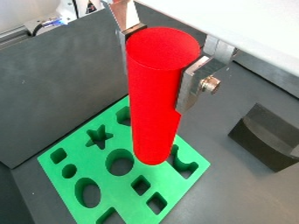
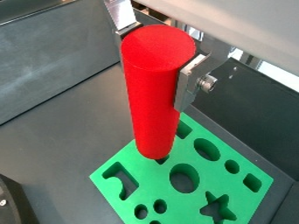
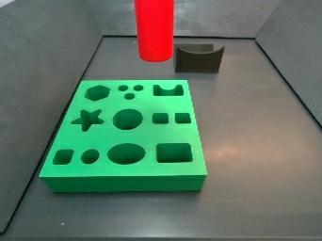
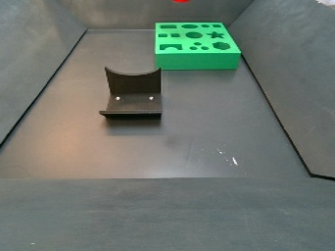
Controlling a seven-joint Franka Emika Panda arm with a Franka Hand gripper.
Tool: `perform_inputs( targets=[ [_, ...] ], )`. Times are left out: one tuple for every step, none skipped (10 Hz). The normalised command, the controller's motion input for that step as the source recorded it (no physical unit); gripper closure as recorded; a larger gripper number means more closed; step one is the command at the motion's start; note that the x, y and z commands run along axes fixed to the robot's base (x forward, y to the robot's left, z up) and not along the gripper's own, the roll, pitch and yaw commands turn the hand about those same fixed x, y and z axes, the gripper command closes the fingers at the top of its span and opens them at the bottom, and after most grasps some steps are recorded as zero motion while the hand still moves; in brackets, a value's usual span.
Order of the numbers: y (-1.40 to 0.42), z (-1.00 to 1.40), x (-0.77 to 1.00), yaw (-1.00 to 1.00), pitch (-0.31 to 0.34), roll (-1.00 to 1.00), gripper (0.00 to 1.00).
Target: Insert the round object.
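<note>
Above the green block (image 1: 122, 175), the pincer (image 1: 163, 61) grips the round object (image 1: 156, 96) upright, clear of the block. Risk: slight misalignment with the round hole (image 3: 127, 119) jams it on the rim.

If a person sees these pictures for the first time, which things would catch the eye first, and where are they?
First is the round object, a bright red cylinder held upright in the gripper above the green block. Next is that green block on the dark floor, its top cut with holes of many shapes. A dark grey block with a curved notch stands apart from it.
</note>
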Motion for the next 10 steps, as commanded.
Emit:
perform_inputs(
  targets=[
    [0.0,0.0,0.03,0.0,0.01,0.0,1.0],
    [0.03,-0.16,0.18,0.0,0.039,-0.09,1.0],
    [-0.02,-0.71,0.01,0.0,-0.021,0.0,1.0],
    [-0.19,-0.79,-0.04,0.1,-0.067,0.04,1.0],
    [-0.11,-0.85,-0.18,0.11,-0.106,0.01,1.0],
    [-0.1,-0.82,-0.2,0.02,-0.101,0.03,1.0],
    [-0.05,-0.62,-0.2,0.0,-0.097,0.01,1.0],
    [0.0,-0.39,-0.09,0.0,-0.029,0.0,1.0],
    [-0.03,-0.45,-0.16,0.0,-0.047,0.01,1.0],
    [-0.07,-0.47,-0.16,0.0,-0.05,0.05,1.0]
  ],
)
